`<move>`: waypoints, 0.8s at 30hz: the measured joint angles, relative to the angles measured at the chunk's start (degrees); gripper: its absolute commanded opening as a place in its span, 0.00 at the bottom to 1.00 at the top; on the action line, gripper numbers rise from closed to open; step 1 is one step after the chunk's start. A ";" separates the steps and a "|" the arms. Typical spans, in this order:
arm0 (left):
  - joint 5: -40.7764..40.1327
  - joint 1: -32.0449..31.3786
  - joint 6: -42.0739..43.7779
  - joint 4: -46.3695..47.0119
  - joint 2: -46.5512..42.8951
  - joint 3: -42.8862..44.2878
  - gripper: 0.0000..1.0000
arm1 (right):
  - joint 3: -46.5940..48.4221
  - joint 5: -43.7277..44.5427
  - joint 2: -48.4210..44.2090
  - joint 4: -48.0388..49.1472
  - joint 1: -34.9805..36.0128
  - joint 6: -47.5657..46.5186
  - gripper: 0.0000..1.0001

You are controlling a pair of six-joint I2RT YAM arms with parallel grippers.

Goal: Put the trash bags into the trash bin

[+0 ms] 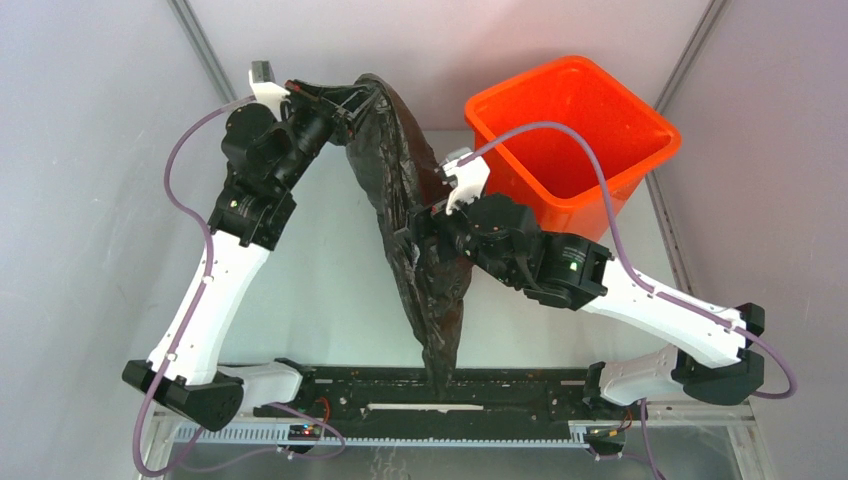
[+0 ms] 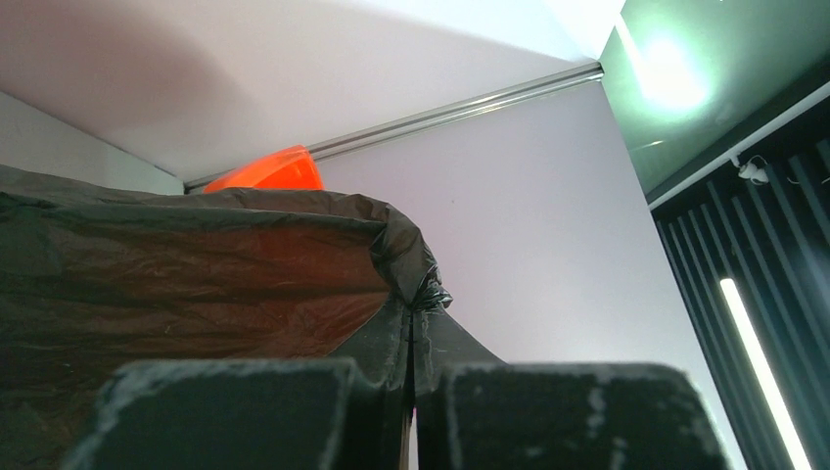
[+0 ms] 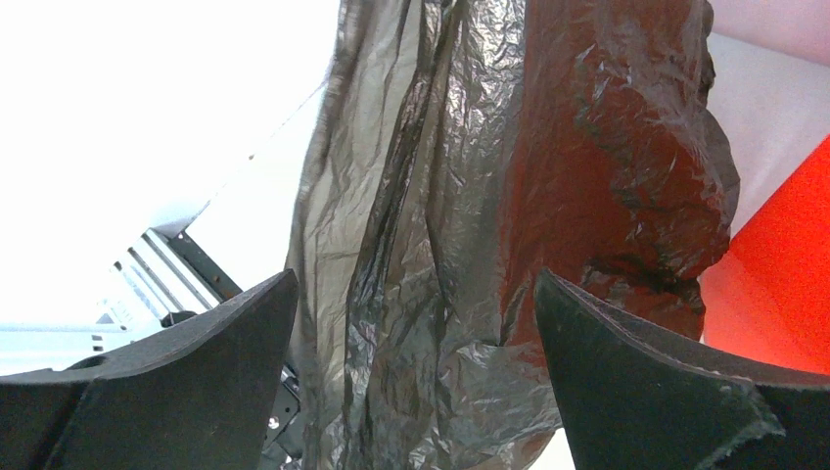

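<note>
in the top view, the trash bag [image 1: 425, 250] is seen held up above the table [image 1: 320, 290], hanging as a long wrinkled black sheet from the far left down toward the table's near edge. its upper corner is pinched by the left gripper [image 1: 352, 104], which is clenched on the film. the right gripper [image 1: 418, 232] is set against the middle of the bag with its jaws spread wide. the trash bin [image 1: 570, 140] stands upright at the far right, just beside the bag, and the bag is outside it.

in the left wrist view, the two dark fingers [image 2: 225, 411] are pressed together, and a gathered fold of black film is trapped between them. an orange corner of the bin is glimpsed beyond the film's top edge.

in the right wrist view, the fingers are held well apart, released, and the slightly see-through film is framed between them; whether it is touched cannot be told. orange bin wall is seen at the right edge.
</note>
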 measured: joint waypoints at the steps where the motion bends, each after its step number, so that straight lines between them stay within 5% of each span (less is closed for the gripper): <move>1: 0.00 0.00 -0.46 0.26 0.42 0.00 0.00 | 0.00 0.02 -0.04 0.33 0.04 0.00 1.00; 18: -0.07 0.00 -5.49 2.71 3.08 1.90 0.00 | 6.29 7.21 14.78 -2.23 1.31 0.04 1.00; 24: -0.02 0.50 -5.57 3.28 3.17 4.26 0.00 | 4.74 11.26 15.32 -3.45 1.46 -0.20 0.77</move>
